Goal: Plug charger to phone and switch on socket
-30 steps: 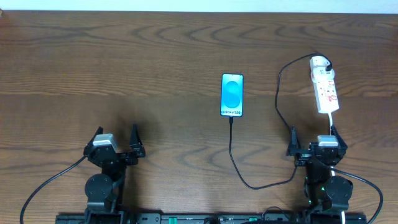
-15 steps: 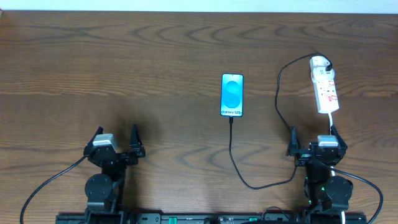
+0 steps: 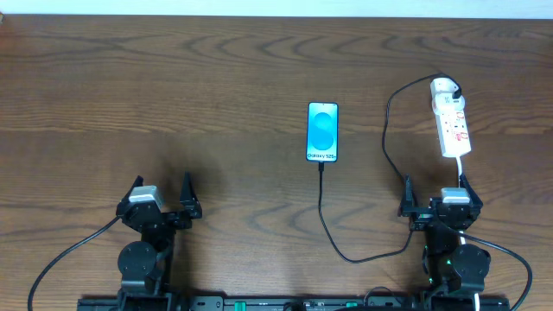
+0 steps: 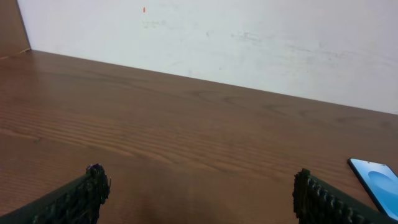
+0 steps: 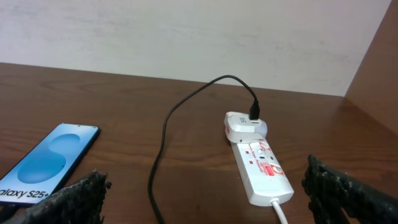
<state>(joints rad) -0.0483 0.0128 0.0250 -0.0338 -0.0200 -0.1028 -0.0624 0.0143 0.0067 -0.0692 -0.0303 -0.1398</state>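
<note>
The phone (image 3: 322, 131) lies face up mid-table with its blue screen lit; it also shows in the right wrist view (image 5: 46, 163) and at the left wrist view's edge (image 4: 376, 180). The charger's thin black cable (image 3: 320, 199) meets the phone's near end, loops past my right gripper and rises to a white adapter (image 5: 245, 124) on the far end of the socket (image 3: 451, 121). That white socket strip (image 5: 261, 165) lies just ahead of my right gripper (image 3: 434, 183), which is open and empty (image 5: 205, 177). My left gripper (image 3: 160, 197) is open over bare wood (image 4: 200, 180).
The socket's white cord (image 5: 280, 211) runs toward my right arm's base. Thick black robot cables (image 3: 52, 268) trail from both grippers at the near edge. A white wall (image 4: 249, 37) backs the table, and a wooden side panel (image 5: 376, 81) stands at the right.
</note>
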